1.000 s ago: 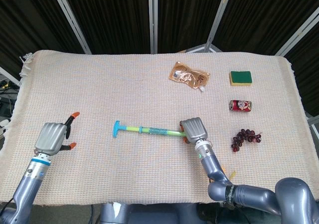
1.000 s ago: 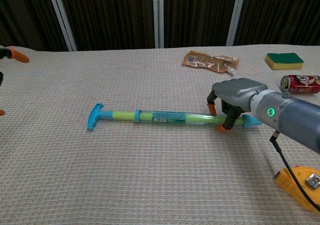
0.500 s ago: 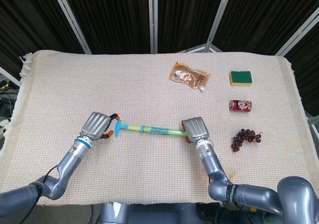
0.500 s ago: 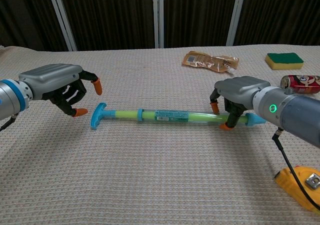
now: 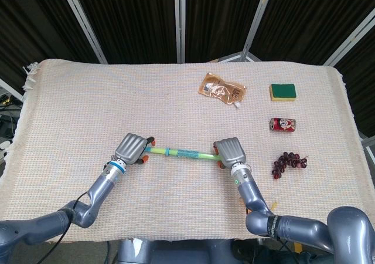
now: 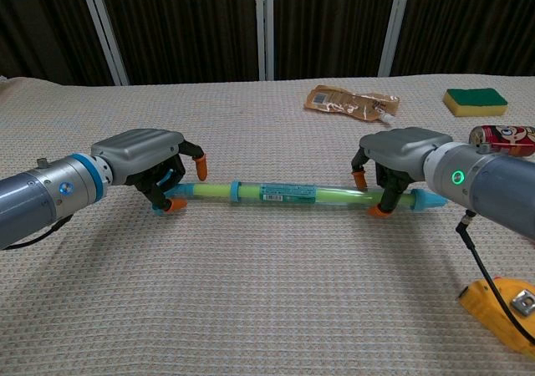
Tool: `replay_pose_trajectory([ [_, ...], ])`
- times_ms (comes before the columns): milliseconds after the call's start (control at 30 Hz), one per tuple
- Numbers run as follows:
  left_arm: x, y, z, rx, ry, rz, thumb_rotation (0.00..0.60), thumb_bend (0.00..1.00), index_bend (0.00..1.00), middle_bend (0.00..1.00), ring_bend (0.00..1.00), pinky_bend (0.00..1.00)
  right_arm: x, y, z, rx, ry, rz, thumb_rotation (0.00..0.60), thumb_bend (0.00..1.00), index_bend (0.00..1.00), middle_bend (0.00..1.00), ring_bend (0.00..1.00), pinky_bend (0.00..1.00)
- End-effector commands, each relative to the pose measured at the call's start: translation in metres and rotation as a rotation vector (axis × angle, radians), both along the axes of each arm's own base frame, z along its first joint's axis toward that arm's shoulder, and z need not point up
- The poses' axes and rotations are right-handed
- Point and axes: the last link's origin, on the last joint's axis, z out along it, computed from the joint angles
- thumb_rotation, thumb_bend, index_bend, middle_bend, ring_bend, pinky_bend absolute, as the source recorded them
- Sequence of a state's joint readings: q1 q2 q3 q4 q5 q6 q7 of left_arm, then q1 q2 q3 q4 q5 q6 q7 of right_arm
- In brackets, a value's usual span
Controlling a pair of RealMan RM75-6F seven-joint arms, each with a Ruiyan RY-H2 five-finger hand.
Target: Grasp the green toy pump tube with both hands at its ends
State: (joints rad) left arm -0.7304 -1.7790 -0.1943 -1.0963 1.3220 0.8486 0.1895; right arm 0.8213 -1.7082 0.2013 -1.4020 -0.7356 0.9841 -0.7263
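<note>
Now the green toy pump tube point(image 6: 292, 194) lies lengthwise across the woven cloth of the tabletop point(image 5: 88, 100), roughly at the middle of its near half, and everything else is best placed from it. At the tube's handle end, the left hand point(image 6: 150, 163) arches over the blue T-handle point(image 6: 174, 200), its orange-tipped fingers point(image 6: 201, 169) curled down on both sides of the handle; from the chest view the fingers look to touch it, though whether the hold is firm cannot be told. At the tube's other end, the right hand point(image 6: 393, 163) is curled around the tube just short of the blue pointed tip point(image 6: 422, 198), fingers wrapped over the green barrel and their tips down at the cloth. In the head view the same two hands cover both ends, the left hand point(image 5: 132, 149) and the right hand point(image 5: 229, 152), with the tube point(image 5: 179, 153) bare between them. Beyond the tube, toward the far edge, lies a brown foil pouch point(image 5: 221, 89). Well off past the tube's tip end sit a green-and-yellow sponge point(image 5: 283, 91), a red can point(image 5: 282, 124) on its side, and a bunch of dark grapes point(image 5: 287, 162). Nearer than the tip end, a yellow tape measure point(image 6: 506, 307) rests on the cloth.
</note>
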Motion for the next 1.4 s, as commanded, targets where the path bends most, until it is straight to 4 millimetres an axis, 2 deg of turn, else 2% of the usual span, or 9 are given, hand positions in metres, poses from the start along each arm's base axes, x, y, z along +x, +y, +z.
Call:
replay_pose_trajectory([
  [33, 0.000, 0.001, -0.004, -0.002, 0.003, 0.008, 0.600, 0.33, 0.39, 0.78, 0.76, 0.97, 0.000, 0.000, 0.001, -0.001, -0.002, 0.002, 0.600, 0.41, 0.66, 1.00, 1.00, 1.00],
  [233, 0.000, 0.003, -0.008, -0.002, -0.001, 0.021, 0.600, 0.37, 0.44, 0.78, 0.76, 0.97, 0.000, 0.000, 0.004, -0.005, -0.003, 0.005, 0.600, 0.41, 0.66, 1.00, 1.00, 1.00],
  [333, 0.000, 0.003, -0.008, 0.003, -0.004, 0.022, 0.600, 0.37, 0.49, 0.78, 0.76, 0.97, -0.001, 0.001, 0.005, -0.004, -0.001, 0.005, 0.600, 0.41, 0.66, 1.00, 1.00, 1.00],
  [500, 0.001, 0.003, -0.008, 0.016, -0.013, 0.015, 0.600, 0.45, 0.62, 0.78, 0.76, 0.97, -0.001, 0.001, 0.006, -0.005, 0.001, 0.006, 0.600, 0.41, 0.66, 1.00, 1.00, 1.00],
  [600, 0.002, 0.003, -0.007, 0.027, -0.017, 0.007, 0.600, 0.45, 0.68, 0.79, 0.76, 0.97, -0.002, 0.001, 0.006, -0.005, 0.005, 0.006, 0.600, 0.42, 0.66, 1.00, 1.00, 1.00],
  [900, -0.001, 0.003, -0.002, 0.043, -0.011, 0.009, 0.600, 0.46, 0.74, 0.79, 0.76, 0.97, -0.005, 0.002, 0.011, -0.022, 0.020, 0.015, 0.600, 0.43, 0.67, 1.00, 1.00, 1.00],
  [1400, -0.036, 0.009, 0.031, 0.106, 0.000, 0.079, 0.600, 0.46, 0.75, 0.79, 0.76, 0.97, -0.021, -0.003, 0.051, -0.116, 0.056, 0.041, 0.600, 0.43, 0.67, 1.00, 1.00, 1.00],
])
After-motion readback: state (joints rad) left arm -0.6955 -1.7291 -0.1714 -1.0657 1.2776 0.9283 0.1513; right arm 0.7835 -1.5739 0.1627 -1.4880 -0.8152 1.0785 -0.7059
